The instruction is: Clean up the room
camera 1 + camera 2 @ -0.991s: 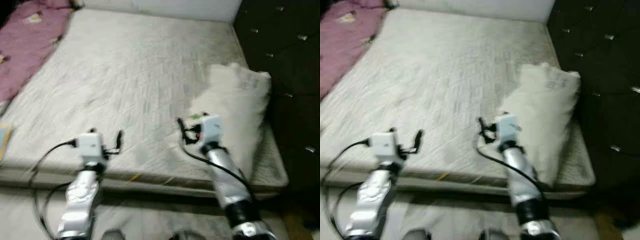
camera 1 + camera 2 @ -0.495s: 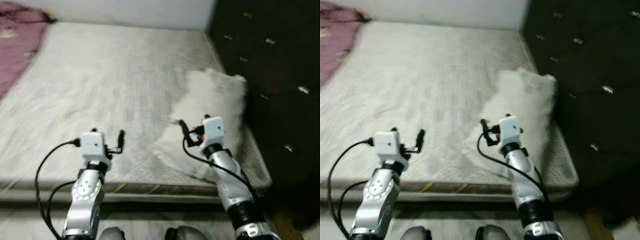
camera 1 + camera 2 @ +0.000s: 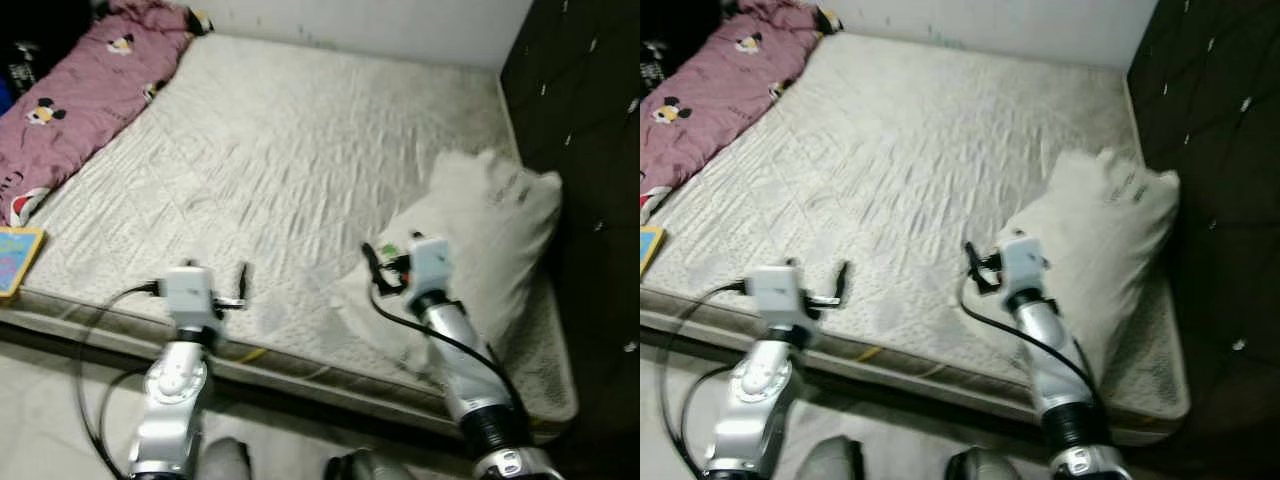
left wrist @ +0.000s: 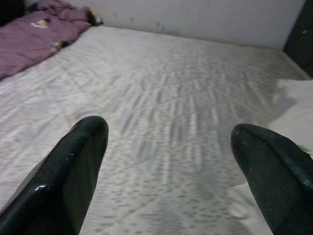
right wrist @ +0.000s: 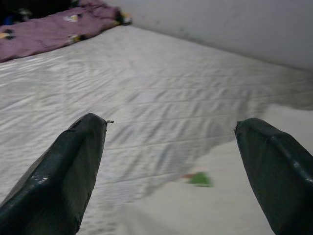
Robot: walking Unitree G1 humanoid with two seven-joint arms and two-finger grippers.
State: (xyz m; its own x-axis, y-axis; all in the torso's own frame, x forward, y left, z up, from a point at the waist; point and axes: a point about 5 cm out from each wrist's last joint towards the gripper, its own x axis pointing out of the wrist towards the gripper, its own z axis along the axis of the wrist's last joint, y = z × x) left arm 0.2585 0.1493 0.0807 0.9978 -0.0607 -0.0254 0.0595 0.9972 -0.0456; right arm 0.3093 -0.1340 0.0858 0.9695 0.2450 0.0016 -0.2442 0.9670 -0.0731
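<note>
The robot stands at the long side of the bed (image 3: 300, 130), both arms raised over the mattress border. The pillow (image 3: 480, 240) lies at about 2 o'clock from the robot, against the dark tufted headboard (image 3: 590, 120), with one corner reaching toward the bed's near edge. The right hand (image 3: 372, 262) hovers well above the pillow, fingers spread wide and gripping nothing; the wrist view shows the white pillow fabric between and below them. The left hand (image 3: 242, 280) hangs at about 11 o'clock over bare mattress, likewise spread and empty. A pink blanket (image 3: 80, 90) is bunched at about 10 o'clock along the far left side, and a blue book (image 3: 15, 260) rests at the bed's left corner. The pillow is judged light, soft and floppy; it will sag when lifted. Pinch a thick fold at the near corner or along the seam, not the flat middle, where the fabric may slip.
</note>
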